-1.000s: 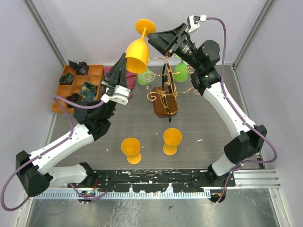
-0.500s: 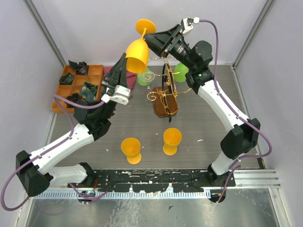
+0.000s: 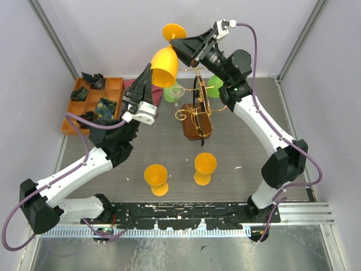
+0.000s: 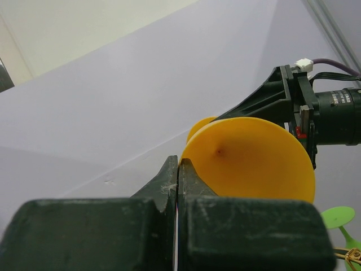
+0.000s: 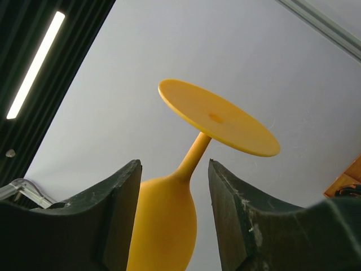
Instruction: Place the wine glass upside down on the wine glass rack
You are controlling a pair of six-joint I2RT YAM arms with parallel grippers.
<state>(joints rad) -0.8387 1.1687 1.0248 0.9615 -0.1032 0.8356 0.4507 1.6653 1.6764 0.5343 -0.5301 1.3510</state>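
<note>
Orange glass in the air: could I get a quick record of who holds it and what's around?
glass: orange, foot up, off the table
left gripper: shut on the bowl's rim
right gripper: open, straddling the stem
rack: gold wire, two green glasses on it
table: two more orange glasses standing near the arms

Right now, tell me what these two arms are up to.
The left pincer is shut on the bowl rim of an orange wine glass, holding it upside down in the air near the wine glass rack. The right pincer has its jaws open on either side of the stem, just under the foot, not gripping yet. Two green glasses already hang at the rack, and two more orange glasses stand upright on the table.
</note>
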